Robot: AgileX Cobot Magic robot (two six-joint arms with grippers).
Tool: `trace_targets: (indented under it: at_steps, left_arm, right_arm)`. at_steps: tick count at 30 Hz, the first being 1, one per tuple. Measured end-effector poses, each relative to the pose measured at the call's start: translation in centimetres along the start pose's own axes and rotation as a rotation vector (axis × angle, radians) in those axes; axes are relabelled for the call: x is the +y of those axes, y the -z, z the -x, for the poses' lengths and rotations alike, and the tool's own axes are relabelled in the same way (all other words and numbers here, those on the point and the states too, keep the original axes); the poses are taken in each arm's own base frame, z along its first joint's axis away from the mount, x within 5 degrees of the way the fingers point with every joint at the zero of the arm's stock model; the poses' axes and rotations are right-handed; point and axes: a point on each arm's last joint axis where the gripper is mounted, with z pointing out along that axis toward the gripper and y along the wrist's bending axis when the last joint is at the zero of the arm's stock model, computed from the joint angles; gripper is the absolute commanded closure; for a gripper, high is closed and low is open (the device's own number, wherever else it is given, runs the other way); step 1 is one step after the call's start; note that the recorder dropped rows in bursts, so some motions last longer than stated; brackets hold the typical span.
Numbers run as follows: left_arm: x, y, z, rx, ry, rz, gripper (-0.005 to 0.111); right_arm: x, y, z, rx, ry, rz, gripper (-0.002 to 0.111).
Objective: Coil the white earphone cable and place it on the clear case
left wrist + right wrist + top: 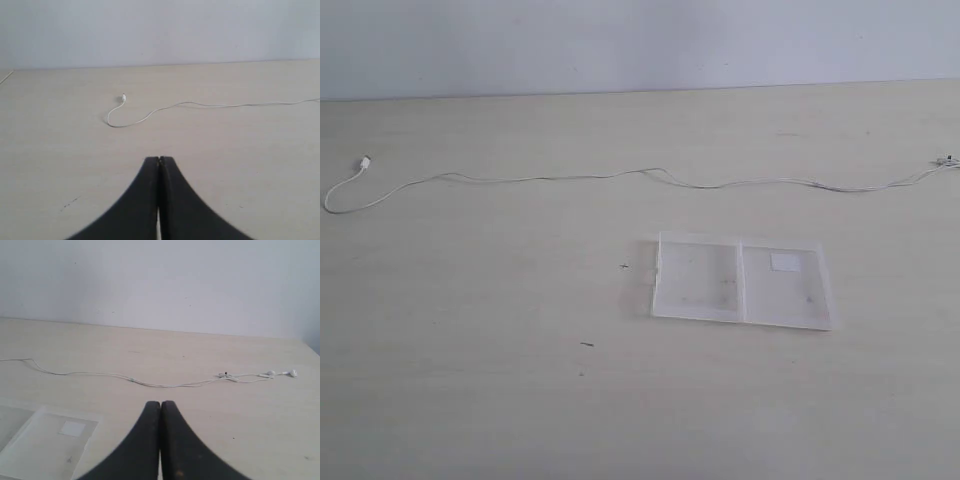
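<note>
Pale wood-grain tabletop (470, 400), backed by a plain white wall (620, 40), is carrying the following.

1. White earphone cable (550, 180): lying uncoiled, stretching in a shallow wavy line along the far edge, almost from the left edge to the right edge. Its plug (365, 162) is resting near the far left corner, where the wire is curling into a small hook. The earbuds (292, 373) are lying near the far right corner.

2. Clear case (695, 285): lying flat with both panels side by side, right of the tabletop's centre, nearer than the cable and apart from it. A small white sticker (785, 262) is showing on the panel closer to the right edge.

3. Left gripper (159, 167): black fingers are pressing together, gripping nothing, pointing toward the plug end.

4. Right gripper (160, 410): fingers likewise pressing together, gripping nothing, pointing toward the cable between case and earbuds.
</note>
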Motion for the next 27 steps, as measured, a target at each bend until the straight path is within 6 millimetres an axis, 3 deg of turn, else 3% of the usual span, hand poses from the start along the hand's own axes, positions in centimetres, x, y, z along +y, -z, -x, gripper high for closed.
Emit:
trace_targets:
  at_steps: [20, 25, 27]
  left_arm:
    - [0.0, 0.0, 0.0, 0.000, 0.000, 0.000, 0.107]
    - [0.0, 0.0, 0.0, 0.000, -0.001, -0.004, 0.107]
    - [0.0, 0.0, 0.0, 0.000, -0.001, -0.004, 0.107]
  right_arm:
    - [0.0, 0.0, 0.1, -0.009, 0.019, -0.003, 0.108]
    - [0.2, 0.1, 1.4, -0.153, 0.087, 0.012, 0.108]
    - [0.5, 0.4, 2.5, -0.285, 0.104, 0.040, 0.108]
